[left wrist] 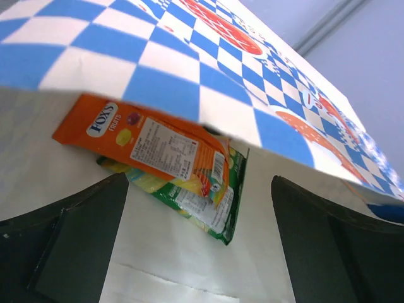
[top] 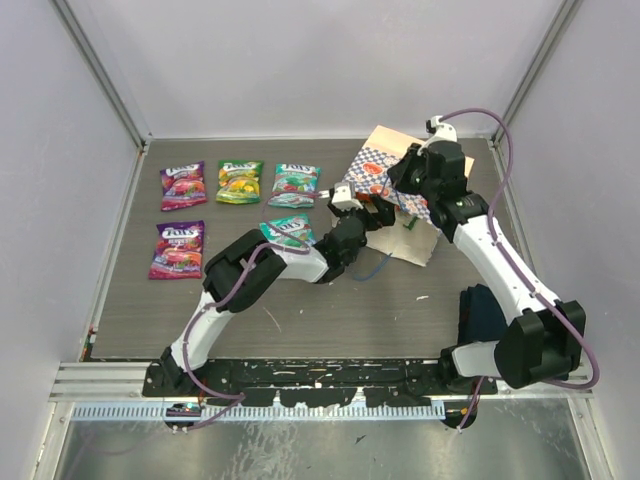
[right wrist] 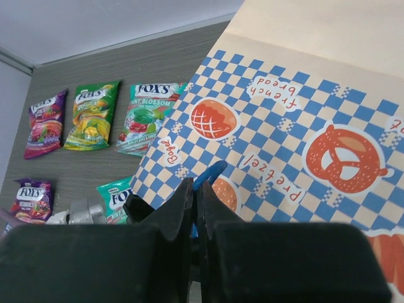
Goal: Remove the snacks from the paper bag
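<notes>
- Pushing left gripper (left wrist: pixel 199 252) up to paper bag (left wrist: pixel 189 57) mouth, jaws spread wide, gripping nothing.
- Pinching right gripper (right wrist: pixel 196 199) shut on paper bag's blue cord handle, propping mouth open.
- Lying straight ahead of left gripper, inside: orange packet (left wrist: pixel 145 142) overlapping green packet (left wrist: pixel 208 208), long axes crosswise, slanting down-right.
- Sitting out on table (top: pixel 330 300), left of paper bag: five packets (top: pixel 240 182).
- Judging left arm nearer for next grab.

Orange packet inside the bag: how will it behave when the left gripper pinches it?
Probably floppy: the orange packet is a thin, flat pouch. Its film looks glossy, so it may slide over the green packet beneath it rather than lift cleanly. Likely light for its size.
</notes>
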Available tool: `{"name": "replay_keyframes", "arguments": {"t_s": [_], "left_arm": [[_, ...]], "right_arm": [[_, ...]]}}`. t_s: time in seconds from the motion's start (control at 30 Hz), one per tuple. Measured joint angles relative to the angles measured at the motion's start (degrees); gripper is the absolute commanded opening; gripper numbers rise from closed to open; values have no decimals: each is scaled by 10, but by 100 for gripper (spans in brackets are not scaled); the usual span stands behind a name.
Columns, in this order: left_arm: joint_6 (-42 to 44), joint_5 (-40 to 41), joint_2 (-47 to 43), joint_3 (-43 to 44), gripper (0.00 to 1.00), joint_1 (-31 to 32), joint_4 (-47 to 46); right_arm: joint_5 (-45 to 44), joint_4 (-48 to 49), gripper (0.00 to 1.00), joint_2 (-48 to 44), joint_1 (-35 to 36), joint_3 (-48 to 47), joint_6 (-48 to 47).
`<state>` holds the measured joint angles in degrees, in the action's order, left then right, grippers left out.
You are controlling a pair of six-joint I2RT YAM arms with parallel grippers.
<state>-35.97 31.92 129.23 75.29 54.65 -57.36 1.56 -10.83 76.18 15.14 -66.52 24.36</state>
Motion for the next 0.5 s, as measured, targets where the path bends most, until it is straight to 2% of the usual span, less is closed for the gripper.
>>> {"name": "replay_keyframes", "arguments": {"t_s": [0.13, 0.27, 0.5], "left_arm": [[-9, 45, 1, 51, 98, 4, 95], [-56, 66, 5, 53, 98, 5, 158], [-231, 23, 45, 79, 98, -23, 230]], "right_arm": [[1, 0, 1, -13, -2, 0, 3], [4, 1, 1, -27, -2, 0, 9], [14, 1, 1, -28, -2, 3, 14]]}}
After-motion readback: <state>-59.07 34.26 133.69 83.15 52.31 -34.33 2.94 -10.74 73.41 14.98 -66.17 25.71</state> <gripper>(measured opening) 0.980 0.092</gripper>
